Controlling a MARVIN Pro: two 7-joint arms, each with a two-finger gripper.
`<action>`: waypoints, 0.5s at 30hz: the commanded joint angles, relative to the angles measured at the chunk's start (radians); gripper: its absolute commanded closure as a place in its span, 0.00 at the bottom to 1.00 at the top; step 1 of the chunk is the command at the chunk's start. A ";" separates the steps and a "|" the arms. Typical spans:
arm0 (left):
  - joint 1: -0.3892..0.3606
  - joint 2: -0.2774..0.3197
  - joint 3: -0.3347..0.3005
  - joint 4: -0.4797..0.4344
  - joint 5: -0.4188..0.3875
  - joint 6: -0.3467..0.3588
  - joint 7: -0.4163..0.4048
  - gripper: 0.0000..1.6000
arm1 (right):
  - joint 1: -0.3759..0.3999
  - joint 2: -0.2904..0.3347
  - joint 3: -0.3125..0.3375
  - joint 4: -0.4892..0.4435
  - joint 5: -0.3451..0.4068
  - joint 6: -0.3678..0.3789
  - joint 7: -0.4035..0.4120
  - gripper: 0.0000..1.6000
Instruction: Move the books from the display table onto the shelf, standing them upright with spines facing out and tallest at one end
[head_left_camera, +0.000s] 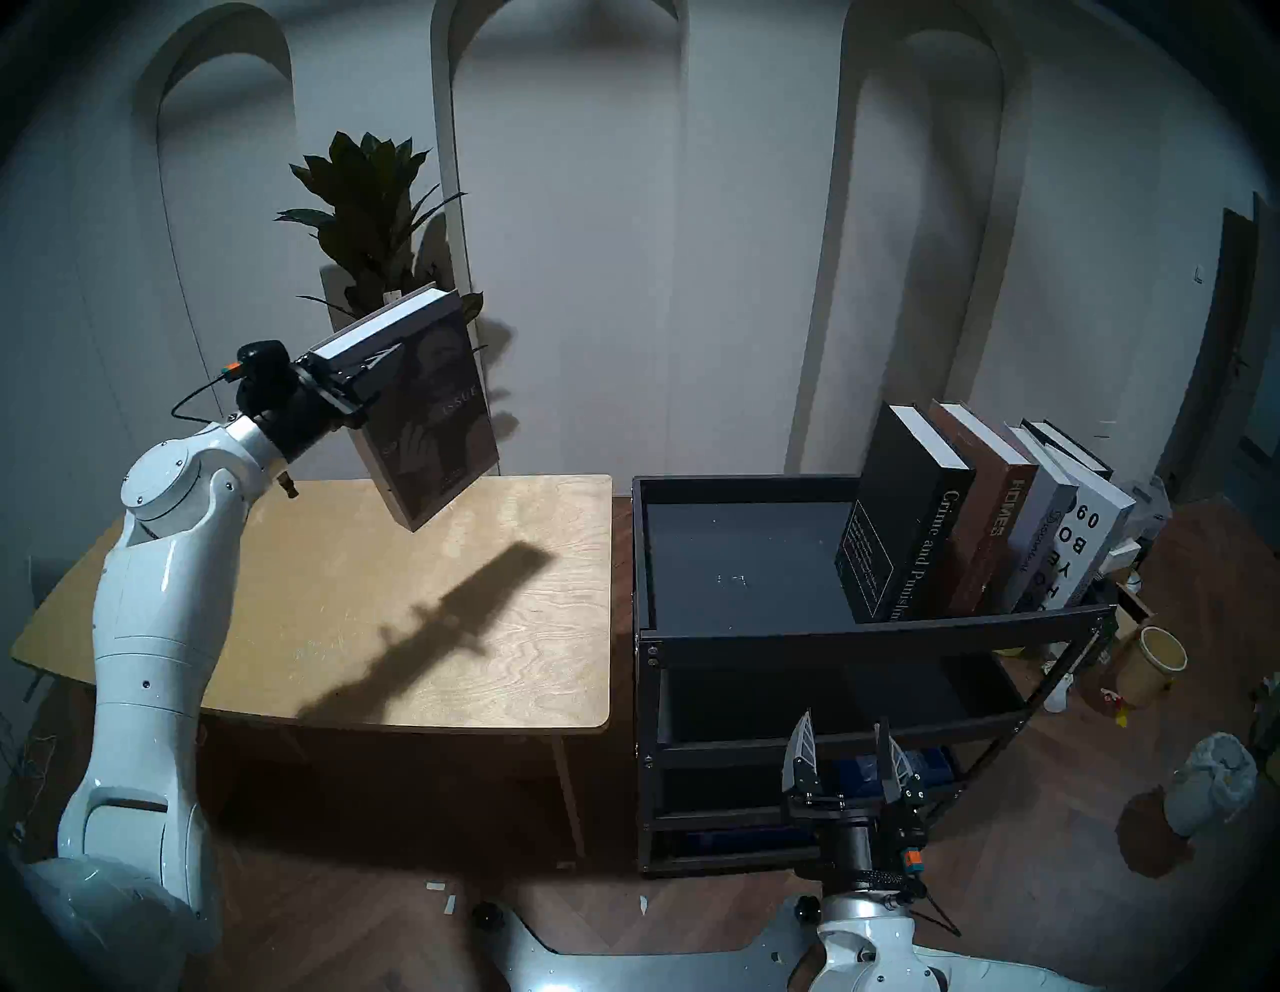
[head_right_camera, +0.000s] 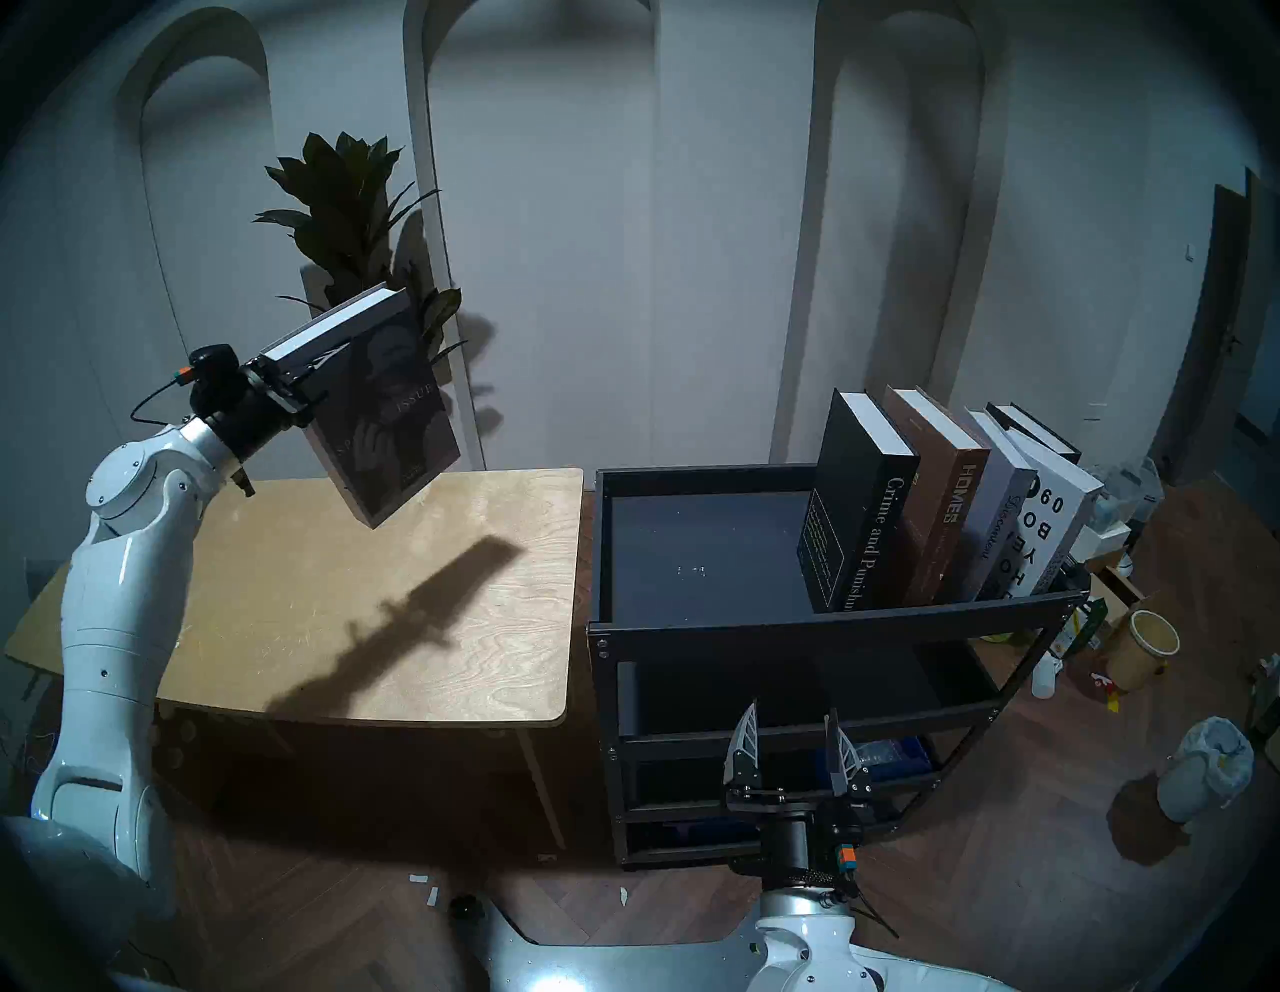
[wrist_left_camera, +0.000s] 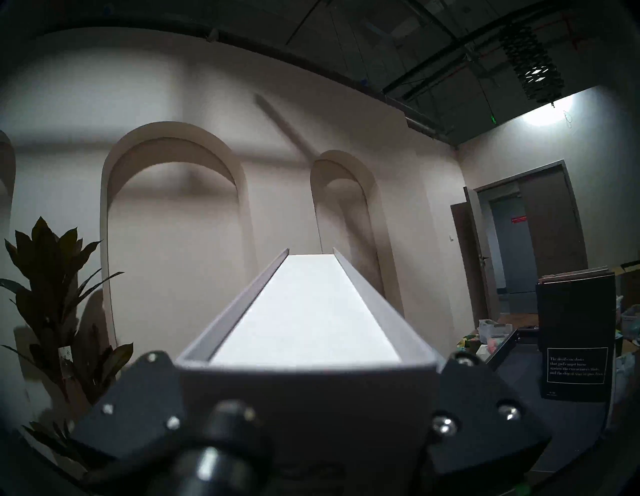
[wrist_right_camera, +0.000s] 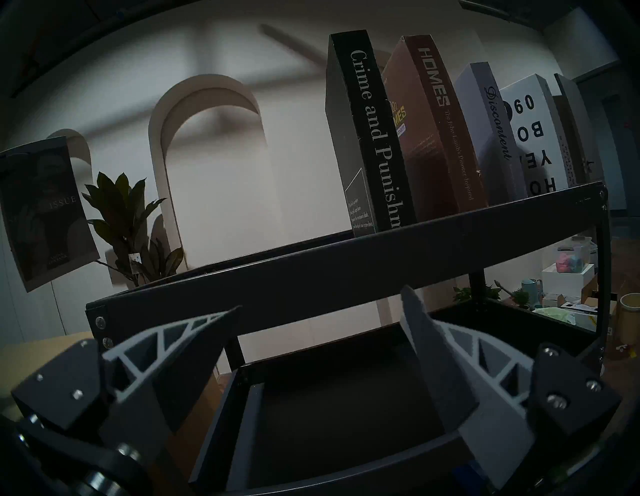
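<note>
left fingers (head_left_camera: 388, 357) clamp grey book (head_left_camera: 436, 415) | above table (head_left_camera: 429, 623)

left end effector (head_left_camera: 367, 377) clamped, right (head_left_camera: 846, 755) agape

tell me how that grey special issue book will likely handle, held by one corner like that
The grey Special Issue book looks rigid: hanging tilted from the left end effector, it shows no sag. It is thick, so probably heavy; gripped near one corner, it may pivot or slip.
</note>
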 joint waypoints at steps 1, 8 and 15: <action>-0.022 -0.032 0.011 -0.080 0.031 0.064 0.118 1.00 | 0.003 -0.002 0.001 -0.010 -0.003 -0.003 0.001 0.00; -0.013 -0.060 0.010 -0.146 0.065 0.158 0.258 1.00 | 0.003 -0.003 0.001 -0.010 -0.003 -0.003 0.001 0.00; -0.002 -0.098 0.010 -0.229 0.094 0.256 0.386 1.00 | 0.004 -0.003 0.001 -0.010 -0.003 -0.003 0.001 0.00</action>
